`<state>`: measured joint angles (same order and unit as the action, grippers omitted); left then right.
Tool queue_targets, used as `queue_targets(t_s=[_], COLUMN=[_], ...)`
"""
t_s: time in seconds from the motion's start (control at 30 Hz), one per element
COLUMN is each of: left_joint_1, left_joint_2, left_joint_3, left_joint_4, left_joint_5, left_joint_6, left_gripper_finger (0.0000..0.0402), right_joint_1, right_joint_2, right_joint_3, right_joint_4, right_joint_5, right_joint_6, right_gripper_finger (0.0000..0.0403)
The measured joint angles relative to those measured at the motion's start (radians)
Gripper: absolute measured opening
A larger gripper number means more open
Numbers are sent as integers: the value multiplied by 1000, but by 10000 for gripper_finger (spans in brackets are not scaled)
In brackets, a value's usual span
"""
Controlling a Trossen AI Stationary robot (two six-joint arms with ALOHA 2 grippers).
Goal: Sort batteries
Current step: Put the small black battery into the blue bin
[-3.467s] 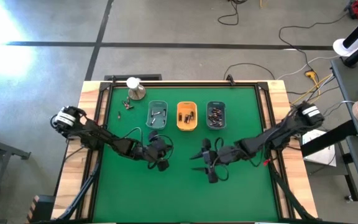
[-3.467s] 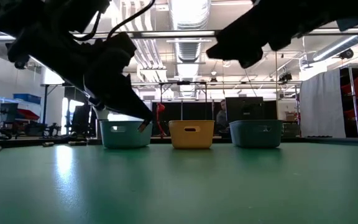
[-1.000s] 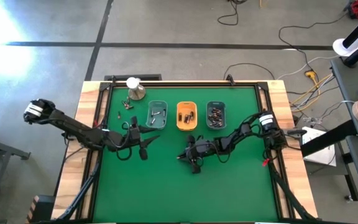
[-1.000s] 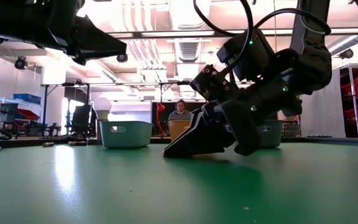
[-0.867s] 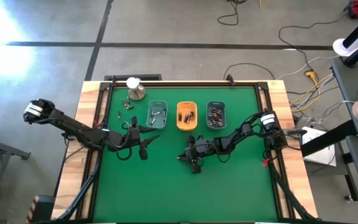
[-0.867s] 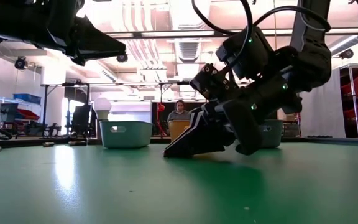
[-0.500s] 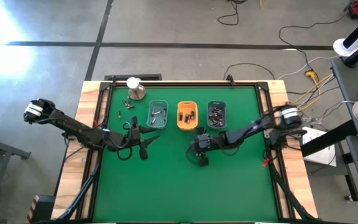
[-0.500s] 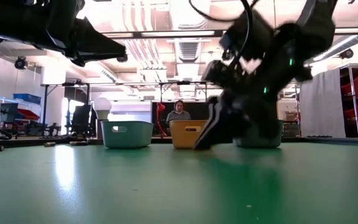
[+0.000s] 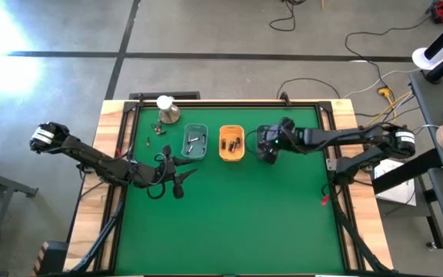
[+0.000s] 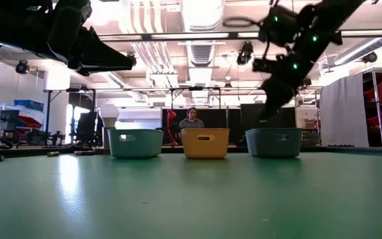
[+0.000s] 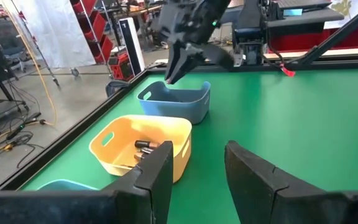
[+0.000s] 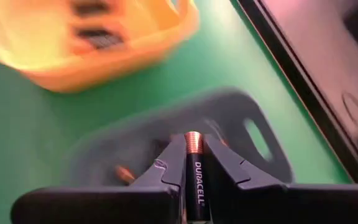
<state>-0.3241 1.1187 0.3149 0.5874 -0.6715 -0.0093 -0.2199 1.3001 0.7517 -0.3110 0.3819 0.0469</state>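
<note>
Three small trays stand in a row at the far middle: teal, orange and blue-grey, each with batteries inside. My right gripper hovers above the blue-grey tray, shut on a black-and-copper battery. My left gripper stands open above the table, left of the middle, with nothing between its fingers. A few loose batteries lie on the mat at the far left. My right gripper pinches the battery's black body between its two fingers. The battery lies along the fingers, and its coppery end is about level with the tips. The fingers come slanting down from the table's right side. The battery is lifted clear above the blue-grey tray.
A round metal dome with a white ball stands at the far left corner. A black frame edges the green mat. The near half of the mat is bare. A person sits in the room beyond the table.
My right gripper has come down a little from over the mat's middle and swung toward the far right, ending above the blue-grey tray, and it has tipped from lying nearly level to slanting down.
</note>
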Motion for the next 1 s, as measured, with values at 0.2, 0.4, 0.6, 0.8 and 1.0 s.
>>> queue_targets(t_s=[0.2,0.4,0.6,0.8,1.0], left_joint_1=[0,0,0,0,2], left_joint_2=[0,0,-7,-87,-125], left_joint_3=[0,0,0,41,189], left_joint_4=[4,7,4,-301,-997], left_joint_5=[0,0,-5,-17,22], left_joint_6=[0,0,-48,-267,-700], left_gripper_finger=[125,125,125,125,125], right_joint_1=[-124,-200,-227,-226,-221], right_joint_2=[31,130,186,158,36], right_joint_3=[-69,-73,-70,-72,-73], right_joint_4=[6,46,122,109,110], right_joint_5=[-110,-255,-261,-251,-248], right_joint_6=[-31,-17,20,22,6], right_gripper_finger=[30,30,45,103,162])
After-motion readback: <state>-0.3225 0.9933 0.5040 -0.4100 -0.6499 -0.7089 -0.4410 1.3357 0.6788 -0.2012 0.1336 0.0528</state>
